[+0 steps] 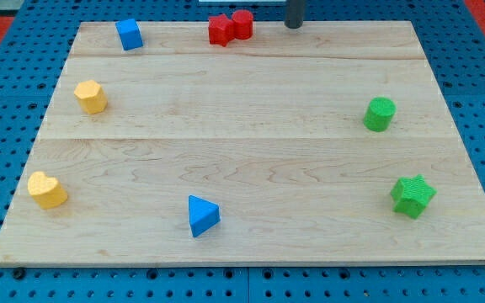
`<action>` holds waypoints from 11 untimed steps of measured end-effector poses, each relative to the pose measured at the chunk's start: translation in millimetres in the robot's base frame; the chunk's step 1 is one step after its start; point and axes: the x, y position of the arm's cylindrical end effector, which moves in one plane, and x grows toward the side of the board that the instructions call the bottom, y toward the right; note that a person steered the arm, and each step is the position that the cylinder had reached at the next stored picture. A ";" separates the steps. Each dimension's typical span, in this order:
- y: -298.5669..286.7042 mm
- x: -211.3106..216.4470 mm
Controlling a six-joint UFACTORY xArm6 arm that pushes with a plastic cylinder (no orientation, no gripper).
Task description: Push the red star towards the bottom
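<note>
Red star (220,30) is sitting at the counter's (251,168) top edge, touching a second red block (242,23) on its right. My tip (294,25), the tool here, is a plain rod with nothing to open or close; it is standing just right of the red pair, apart from both. Blue block (129,34) is lying top left, yellow pieces (91,97) (47,189) at left, blue triangle (201,215) at bottom, green cylinder (379,114) and green star (413,195) at right.
</note>
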 end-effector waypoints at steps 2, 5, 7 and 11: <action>-68.4 1.5; -167.5 17.0; -121.4 4.0; -295.9 50.6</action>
